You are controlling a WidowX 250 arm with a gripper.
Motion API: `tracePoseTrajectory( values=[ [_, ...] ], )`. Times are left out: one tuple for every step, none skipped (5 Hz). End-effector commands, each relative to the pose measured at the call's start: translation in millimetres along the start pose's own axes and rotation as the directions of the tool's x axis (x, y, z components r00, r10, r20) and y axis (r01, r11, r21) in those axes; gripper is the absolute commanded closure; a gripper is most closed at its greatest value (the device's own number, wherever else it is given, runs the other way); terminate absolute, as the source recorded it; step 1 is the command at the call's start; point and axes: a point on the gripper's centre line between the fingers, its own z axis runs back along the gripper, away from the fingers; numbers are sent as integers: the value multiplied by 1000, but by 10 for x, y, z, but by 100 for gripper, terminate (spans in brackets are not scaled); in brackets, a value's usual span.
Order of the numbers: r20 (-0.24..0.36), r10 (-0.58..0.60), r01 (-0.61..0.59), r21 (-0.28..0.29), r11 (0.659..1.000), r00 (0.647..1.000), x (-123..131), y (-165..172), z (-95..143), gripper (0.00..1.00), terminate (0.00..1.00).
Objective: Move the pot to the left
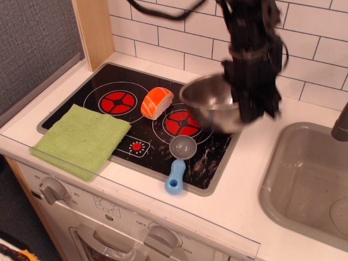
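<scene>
Gripping the pot [209, 109] by its right rim, the end effector [251, 106] is closed on the rim and motion-blurred, so exact finger placement is unclear. Pot sits tilted over the right part of the black cooktop [103, 81], overlapping the right red burner [182, 123], with the salmon sushi piece [156, 102] to its left and the grey scoop with blue handle [178, 163] just in front. Green cloth [81, 140] lies at the cooktop's front left; sink [304, 179] is at right.

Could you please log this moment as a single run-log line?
phase: carrying left | gripper: shut on pot right rim | pot: tilted, lifted over stove | left: sushi piece, scoop
</scene>
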Motion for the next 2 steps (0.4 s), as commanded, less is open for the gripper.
tracePoseTrajectory(
  values=[
    [133, 157, -172, 111, 979, 979, -277, 653, 951, 100, 0],
    [73, 274, -283, 205, 937, 959, -643, 970, 901, 100, 0]
  ],
)
